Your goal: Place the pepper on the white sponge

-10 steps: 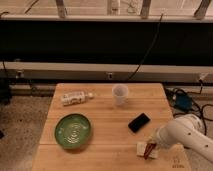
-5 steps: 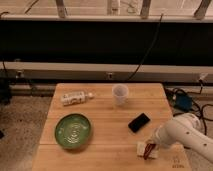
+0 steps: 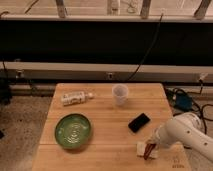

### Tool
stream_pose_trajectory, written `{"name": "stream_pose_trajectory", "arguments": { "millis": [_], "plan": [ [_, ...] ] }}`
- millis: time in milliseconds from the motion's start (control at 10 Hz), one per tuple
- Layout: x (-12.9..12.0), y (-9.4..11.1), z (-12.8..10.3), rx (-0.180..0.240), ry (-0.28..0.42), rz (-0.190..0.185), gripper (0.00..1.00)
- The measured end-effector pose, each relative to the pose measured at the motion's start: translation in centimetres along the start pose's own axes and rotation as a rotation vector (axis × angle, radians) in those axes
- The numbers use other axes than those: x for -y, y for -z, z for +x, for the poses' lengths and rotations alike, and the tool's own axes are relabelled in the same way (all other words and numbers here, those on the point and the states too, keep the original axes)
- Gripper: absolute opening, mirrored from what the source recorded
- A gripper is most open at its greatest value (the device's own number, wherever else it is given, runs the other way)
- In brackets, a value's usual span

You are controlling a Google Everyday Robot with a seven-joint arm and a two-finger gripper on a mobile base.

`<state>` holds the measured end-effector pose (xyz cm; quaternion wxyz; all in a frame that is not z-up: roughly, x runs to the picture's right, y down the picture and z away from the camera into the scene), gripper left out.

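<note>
At the near right edge of the wooden table (image 3: 107, 125), the gripper (image 3: 150, 149) is reaching down over the white sponge (image 3: 142, 148), with the reddish pepper (image 3: 148, 151) lying on or just above the sponge beneath it; whether the jaws are gripping the pepper or have let go cannot be told. Farther in, a black phone (image 3: 139, 122) is lying left of the arm and a green plate (image 3: 73, 131) is sitting on the left side. At the far end, a clear cup (image 3: 119, 94) is standing upright and a bottle (image 3: 75, 97) is lying on its side.
</note>
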<state>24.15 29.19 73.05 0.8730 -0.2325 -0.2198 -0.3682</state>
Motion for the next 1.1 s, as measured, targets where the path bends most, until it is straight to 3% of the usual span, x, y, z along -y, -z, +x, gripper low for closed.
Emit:
{"name": "stream_pose_trajectory", "arguments": {
  "millis": [700, 1100],
  "plan": [
    [-0.03, 0.53, -0.35, 0.013, 0.025, 0.01, 0.8],
    [-0.19, 0.77, -0.11, -0.01, 0.004, 0.02, 0.8]
  ]
}}
